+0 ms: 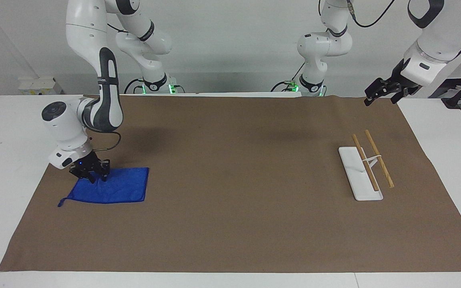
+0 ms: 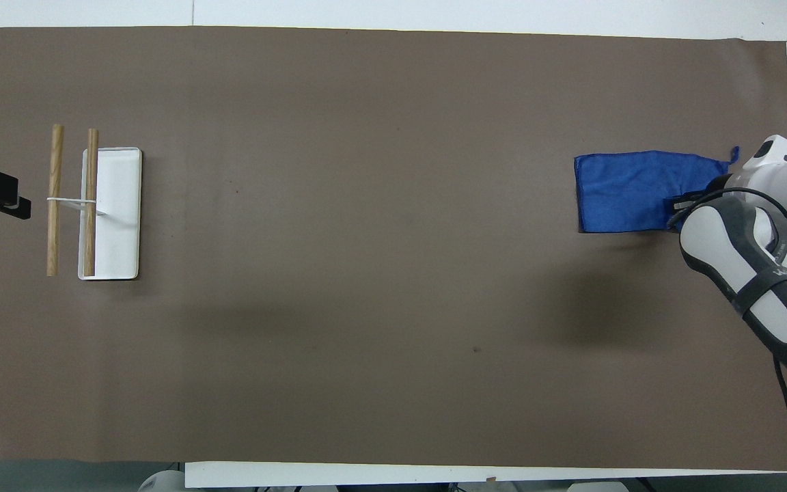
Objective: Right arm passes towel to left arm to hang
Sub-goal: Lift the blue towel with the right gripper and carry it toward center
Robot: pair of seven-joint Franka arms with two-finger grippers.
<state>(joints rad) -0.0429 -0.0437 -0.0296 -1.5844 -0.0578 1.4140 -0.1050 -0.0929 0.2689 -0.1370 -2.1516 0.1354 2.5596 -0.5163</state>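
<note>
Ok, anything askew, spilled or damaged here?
Only the towel: its corner under the right gripper is bunched, so its outline is skewed. The rack stands upright at the left arm's end. The left gripper waits open in the air near that end.

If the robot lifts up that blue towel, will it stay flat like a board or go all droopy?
Probably droopy. The towel is thin cloth, and it already bunches where the right gripper pinches its edge nearest the robots. It looks light, so it should lift easily and dangle. Its fuzzy surface likely won't slip, though a small pinch could let it slide out.
</note>
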